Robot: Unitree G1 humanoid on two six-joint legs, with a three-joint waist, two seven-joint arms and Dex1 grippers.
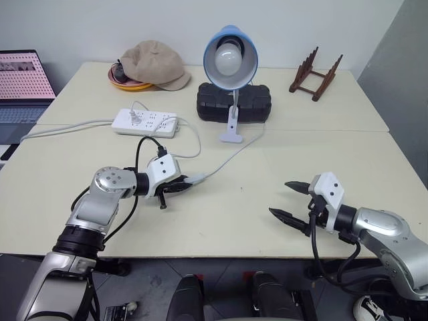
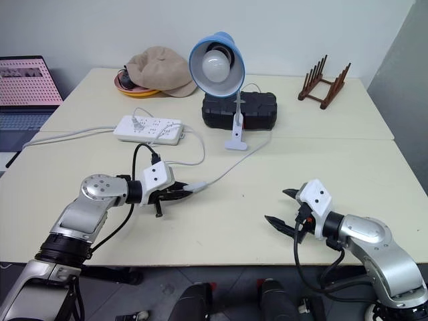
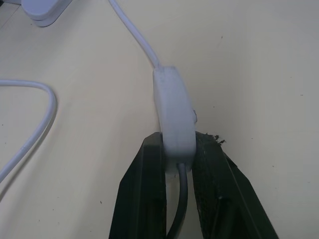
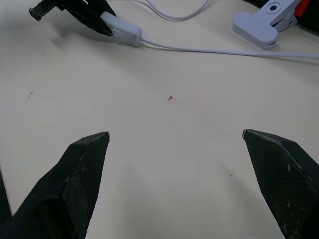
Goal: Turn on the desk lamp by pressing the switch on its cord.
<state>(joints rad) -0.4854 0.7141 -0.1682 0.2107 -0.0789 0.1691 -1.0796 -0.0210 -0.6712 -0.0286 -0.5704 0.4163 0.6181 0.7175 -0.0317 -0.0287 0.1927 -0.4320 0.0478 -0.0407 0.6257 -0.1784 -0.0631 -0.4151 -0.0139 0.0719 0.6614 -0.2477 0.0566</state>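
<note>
Switch pinched, lamp not lit yet

The switch [image 3: 173, 113] is clamped at its near end between the left gripper [image 1: 179, 185] fingers, out on the table [image 1: 221, 221] in front of the desk lamp [image 1: 230, 59]. The cord [image 1: 231, 157] is seen running back to the lamp's base. The right gripper [image 1: 289, 198] is held wide apart, well off to the side. With only the end squeezed, the button could easily be missed, or the switch squirted out.
</note>
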